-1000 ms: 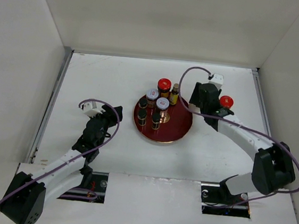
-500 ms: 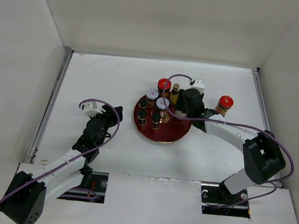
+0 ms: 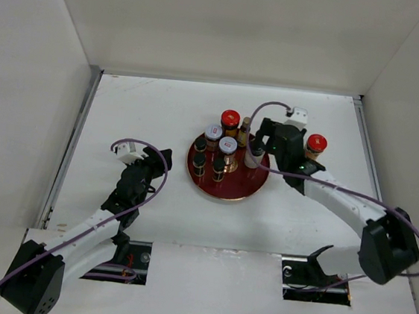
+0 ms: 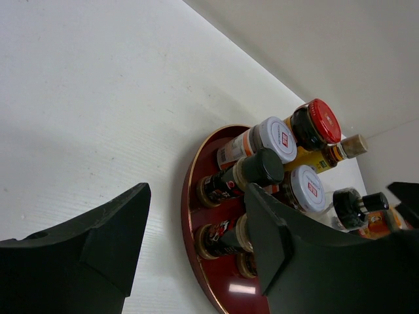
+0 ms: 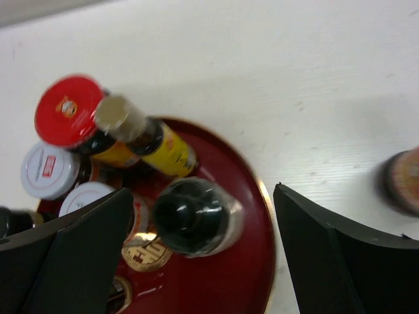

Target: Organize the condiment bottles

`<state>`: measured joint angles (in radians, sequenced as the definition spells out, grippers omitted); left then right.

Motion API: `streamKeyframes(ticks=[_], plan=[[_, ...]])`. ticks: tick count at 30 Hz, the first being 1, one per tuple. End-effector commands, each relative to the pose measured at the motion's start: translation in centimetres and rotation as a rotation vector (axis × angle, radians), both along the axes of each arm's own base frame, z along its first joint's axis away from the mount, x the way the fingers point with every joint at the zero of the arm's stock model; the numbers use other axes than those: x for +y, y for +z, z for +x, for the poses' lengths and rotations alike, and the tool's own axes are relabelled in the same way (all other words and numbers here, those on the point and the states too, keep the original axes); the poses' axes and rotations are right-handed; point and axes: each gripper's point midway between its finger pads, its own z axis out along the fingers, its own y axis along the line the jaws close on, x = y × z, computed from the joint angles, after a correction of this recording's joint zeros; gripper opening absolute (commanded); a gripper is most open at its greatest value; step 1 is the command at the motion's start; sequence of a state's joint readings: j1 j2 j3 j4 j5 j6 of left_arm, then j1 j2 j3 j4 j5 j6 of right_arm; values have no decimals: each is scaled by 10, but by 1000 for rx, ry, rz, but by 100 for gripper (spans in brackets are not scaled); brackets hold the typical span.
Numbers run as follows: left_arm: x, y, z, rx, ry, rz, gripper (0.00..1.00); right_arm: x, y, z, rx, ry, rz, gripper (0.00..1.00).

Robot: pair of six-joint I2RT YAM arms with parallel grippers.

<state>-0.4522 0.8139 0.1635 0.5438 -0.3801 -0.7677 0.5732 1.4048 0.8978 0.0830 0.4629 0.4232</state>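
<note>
The condiment bottles stand on a round dark-red tray (image 3: 230, 191): a red-capped jar (image 3: 230, 119), a slim yellowish bottle (image 3: 244, 131), two white-lidded jars (image 3: 212, 132) and several black-capped dark bottles (image 3: 198, 163). A clear black-capped bottle (image 3: 254, 155) (image 5: 196, 216) stands upright on the tray's right side. My right gripper (image 3: 262, 144) (image 5: 203, 199) is open and has drawn back from it. Another red-capped jar (image 3: 316, 144) stands on the table right of the tray. My left gripper (image 3: 163, 158) (image 4: 196, 226) hangs open and empty left of the tray (image 4: 186, 216).
White walls close the table in at the back, left and right. The right arm's cable loops over the tray's far right. The red-capped jar (image 5: 400, 180) shows blurred just outside my right finger.
My right gripper shifted a little at the tray's right side and opened. The clear black-capped bottle now stands there. The left arm has not moved.
</note>
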Motion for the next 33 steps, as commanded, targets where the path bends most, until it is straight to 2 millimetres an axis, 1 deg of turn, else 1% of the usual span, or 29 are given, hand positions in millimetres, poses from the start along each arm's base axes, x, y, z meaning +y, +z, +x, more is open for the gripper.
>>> streamKeyframes(ticks=[1,4,6,8,10,11,14,18,24,26,29,31,32,33], plan=[[-1,13,1,-52,-6,-35,58,-53,42,3,-119,-145,61,96],[-2,13,1,-51,-8,-34,58,-113,39,-5,-109,-321,37,96],[-2,13,1,-49,-8,-35,58,-147,38,-11,-102,-427,9,97],[-3,12,1,-46,-11,-34,58,-172,33,-13,-80,-494,-25,99],[-3,12,2,-46,-11,-36,58,-186,24,-10,-38,-526,-51,100],[-3,12,2,-46,-11,-36,58,-190,19,-8,-16,-532,-61,100],[-3,12,2,-46,-11,-36,58,-191,6,3,38,-508,-80,100],[-3,12,1,-48,-11,-36,58,-186,-8,19,79,-456,-67,100],[-4,12,1,-46,-14,-36,58,-182,-28,33,118,-424,-55,100],[-4,11,1,-45,-14,-35,58,-180,-34,36,133,-414,-52,95],[-4,13,1,-49,-14,-37,58,-179,-35,37,123,-416,-46,82],[-3,13,1,-49,-12,-37,58,-182,-29,35,95,-430,-44,65],[-3,13,1,-49,-12,-37,58,-183,-25,32,78,-438,-48,59],[-3,13,1,-49,-12,-37,58,-183,-20,29,62,-445,-51,55]])
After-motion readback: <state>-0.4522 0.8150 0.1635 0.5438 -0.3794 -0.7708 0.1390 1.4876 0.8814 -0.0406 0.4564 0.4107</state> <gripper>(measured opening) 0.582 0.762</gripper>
